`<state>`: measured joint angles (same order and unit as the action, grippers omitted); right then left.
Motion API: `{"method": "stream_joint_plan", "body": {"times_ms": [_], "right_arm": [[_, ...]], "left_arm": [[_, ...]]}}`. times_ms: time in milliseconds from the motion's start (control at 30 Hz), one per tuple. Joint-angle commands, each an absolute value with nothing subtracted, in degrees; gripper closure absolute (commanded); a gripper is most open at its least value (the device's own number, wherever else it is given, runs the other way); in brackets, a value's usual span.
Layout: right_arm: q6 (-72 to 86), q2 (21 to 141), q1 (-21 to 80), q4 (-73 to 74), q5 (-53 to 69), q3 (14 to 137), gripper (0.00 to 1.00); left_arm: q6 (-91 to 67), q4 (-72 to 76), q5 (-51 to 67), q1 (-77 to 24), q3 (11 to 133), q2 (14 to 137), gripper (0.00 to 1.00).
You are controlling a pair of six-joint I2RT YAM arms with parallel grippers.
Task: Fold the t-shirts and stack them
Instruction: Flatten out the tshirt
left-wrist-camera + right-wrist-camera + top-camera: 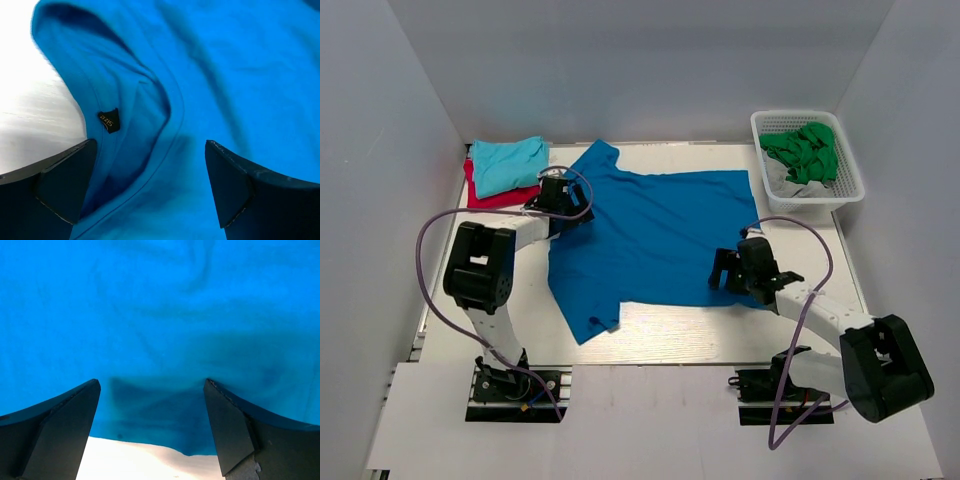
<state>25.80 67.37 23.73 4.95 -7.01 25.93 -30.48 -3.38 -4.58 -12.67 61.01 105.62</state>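
On counter (670, 335), centre: royal-blue t-shirt (650, 235), spread flat, collar to left, hem to right. Left hand (150, 142): fingers spread wide, nothing held, low over collar, black neck label (109, 120) just beside one finger. Right hand (151, 382): likewise wide apart, nothing held, poised over near side edge, close to hem. Far-left corner: turquoise t-shirt (508, 163), folded, atop red t-shirt (492, 196). Far right: white basket (850, 192), green cloth (805, 150) inside.

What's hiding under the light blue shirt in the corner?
A red t-shirt lies under the folded turquoise t-shirt. Only its near and left edges peek out. The rest is covered, so how it is folded cannot be seen.
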Motion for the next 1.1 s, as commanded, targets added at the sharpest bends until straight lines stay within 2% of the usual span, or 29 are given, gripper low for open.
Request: {"method": "stream_joint_plan", "body": {"times_ms": [0, 167, 333, 600, 733, 900, 1067], "right_arm": [[28.7, 70.0, 23.5, 7.6, -11.5, 25.9, 0.10], [31.9, 70.7, 23.3, 11.1, -15.4, 26.7, 0.10], [32.3, 70.6, 23.4, 12.0, -15.7, 26.6, 0.10], [32.6, 71.4, 23.5, 12.0, -15.6, 27.2, 0.10], [30.0, 69.4, 23.8, 8.9, -10.0, 26.8, 0.10], [28.2, 64.4, 23.8, 8.3, -9.1, 28.0, 0.10], [28.1, 65.1, 23.9, 6.2, -10.5, 31.0, 0.10]], "left_arm": [[-31.6, -12.5, -12.4, -12.7, 62.5, 107.9, 0.00], [-41.6, -31.4, -23.5, -12.2, 66.2, 107.9, 0.00], [-45.2, -35.9, -29.9, -11.7, 63.4, 105.7, 0.00], [-47.0, -45.3, -35.6, -13.0, 71.2, 104.2, 0.00], [-41.7, -41.0, -30.0, -13.0, 70.4, 99.3, 0.00], [-35.1, -30.4, -20.8, -13.0, 65.9, 89.4, 0.00], [-30.7, -22.1, -10.7, -13.0, 65.9, 88.6, 0.00]]}}
